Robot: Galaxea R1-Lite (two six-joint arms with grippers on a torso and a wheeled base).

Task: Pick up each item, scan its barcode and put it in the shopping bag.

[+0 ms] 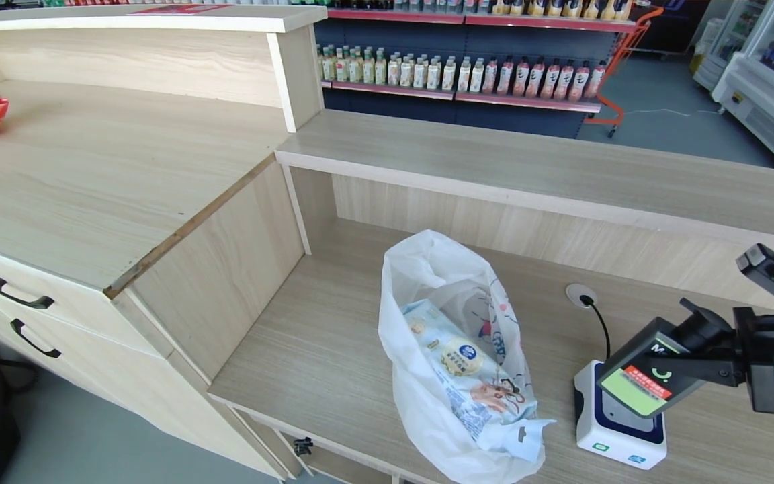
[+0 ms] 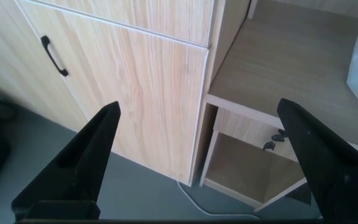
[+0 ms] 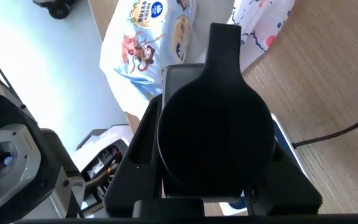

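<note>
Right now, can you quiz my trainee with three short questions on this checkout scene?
1. True or false: the right end effector holds a dark labelled item over the white scanner.
2. The shopping bag is: A) empty; B) holding a pale blue packet; C) lying on the floor.
3. Fill in: the left end effector is ___ (open or shut).
Key: 1 true; 2 B; 3 open.

Print on black box (image 1: 649,380) and shopping bag (image 1: 420,282) (tiny) is illegible.
</note>
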